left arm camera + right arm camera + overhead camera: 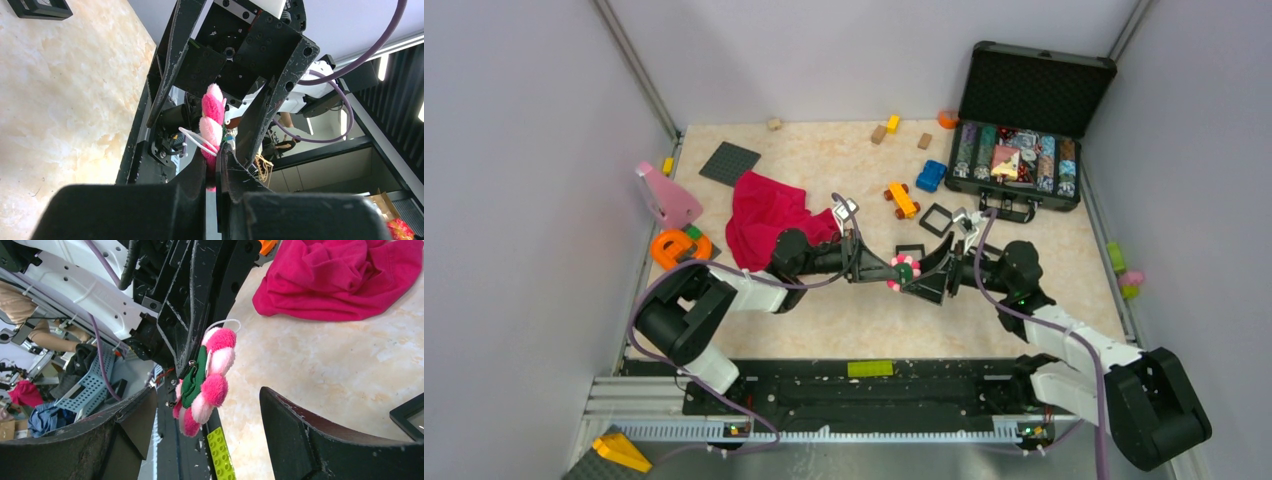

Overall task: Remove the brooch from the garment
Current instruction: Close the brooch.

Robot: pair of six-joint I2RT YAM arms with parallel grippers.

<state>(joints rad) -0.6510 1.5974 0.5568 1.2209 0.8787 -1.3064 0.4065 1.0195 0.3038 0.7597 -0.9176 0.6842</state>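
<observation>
Pinched shut in the left fingers by 1 edge: the brooch, up in the air above the surface. Spread wide on both sides of it, not touching: the right fingers. Heaped well apart on the surface: the garment, seemingly free of the brooch already. Better to center the disc between the 2 right fingers, close on the plush petals and not on the thin white loop, and release the left side only after a firm hold.

Plush pink-and-white petalled flower brooch, green felt back, white loop: edge-up, raised off table, well apart from crumpled magenta fabric garment.
</observation>
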